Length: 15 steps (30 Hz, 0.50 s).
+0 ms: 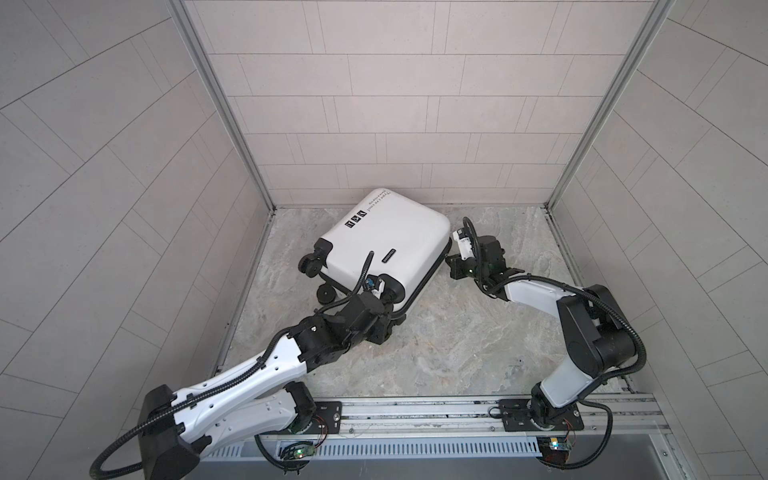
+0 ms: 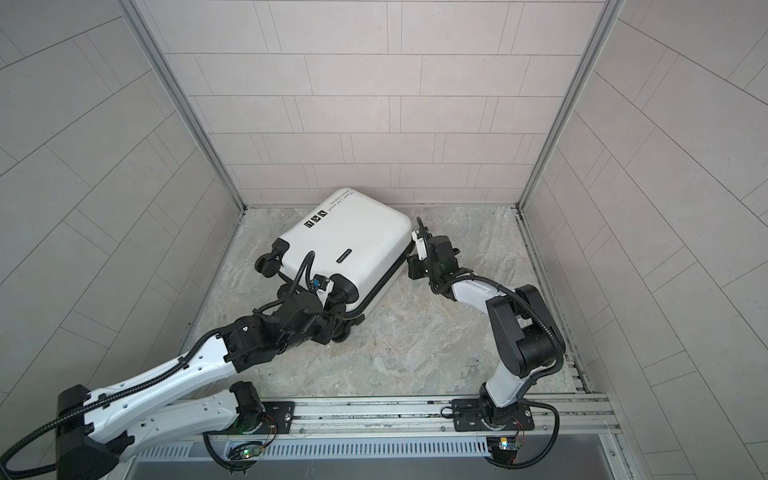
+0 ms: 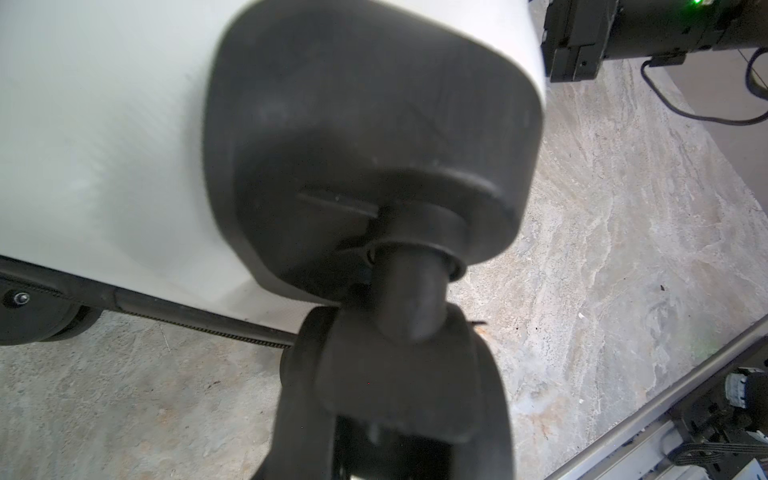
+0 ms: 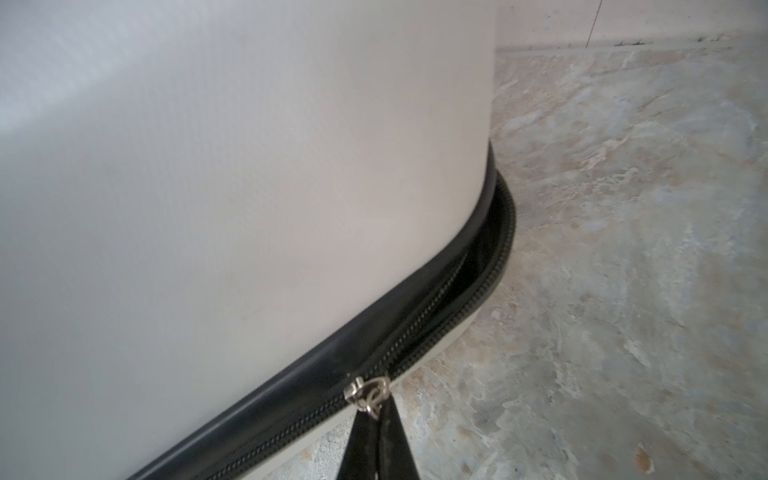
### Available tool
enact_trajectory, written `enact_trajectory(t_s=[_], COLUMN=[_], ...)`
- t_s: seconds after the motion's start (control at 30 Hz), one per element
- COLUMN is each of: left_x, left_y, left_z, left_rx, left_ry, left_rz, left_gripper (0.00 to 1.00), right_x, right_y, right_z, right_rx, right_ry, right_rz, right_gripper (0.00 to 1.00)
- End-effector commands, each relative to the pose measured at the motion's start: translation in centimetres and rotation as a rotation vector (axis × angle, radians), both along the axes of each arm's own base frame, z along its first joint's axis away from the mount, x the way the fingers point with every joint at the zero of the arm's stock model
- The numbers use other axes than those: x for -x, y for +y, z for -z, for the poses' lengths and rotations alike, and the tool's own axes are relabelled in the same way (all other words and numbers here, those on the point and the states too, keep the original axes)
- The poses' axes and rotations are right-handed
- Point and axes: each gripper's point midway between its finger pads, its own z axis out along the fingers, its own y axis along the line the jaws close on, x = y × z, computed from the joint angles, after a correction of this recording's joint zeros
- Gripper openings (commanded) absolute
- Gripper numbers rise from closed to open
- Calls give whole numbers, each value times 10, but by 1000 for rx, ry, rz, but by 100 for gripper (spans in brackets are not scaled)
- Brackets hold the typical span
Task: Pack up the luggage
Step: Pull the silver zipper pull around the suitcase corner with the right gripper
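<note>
Nearest, the left hand (image 1: 388, 321) sits at the 6 o'clock corner of the luggage (image 1: 386, 241), its fingers part-way apart and clamped on either side of a black spinner wheel (image 3: 395, 365). Farther in, at the case's 3 o'clock edge, the right hand (image 4: 376, 415) is pinched fully together on the metal zipper pull (image 4: 369, 394); the zip gapes apart beyond it. The luggage lies flat, white shell up, on the marbled surface (image 1: 457, 345) toward 11 o'clock, its far corner near the back wall (image 1: 395, 124)
</note>
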Motion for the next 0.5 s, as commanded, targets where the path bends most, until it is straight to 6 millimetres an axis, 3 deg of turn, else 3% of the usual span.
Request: enact_trajectory(t_s=[0.0,0.47], left_x=[-13,-11], left_y=[27,29], left_z=[-17,-19], left_rx=[25,27], left_ry=[-62,-59], left_rz=[-167,-164], left_gripper=[0,0], right_x=[-25,-54], right_y=[-33,-52], right_z=[-10,-10], right_rx=[16,0], right_ry=[-39,-26], right_rz=[137,175], right_gripper=[0,0])
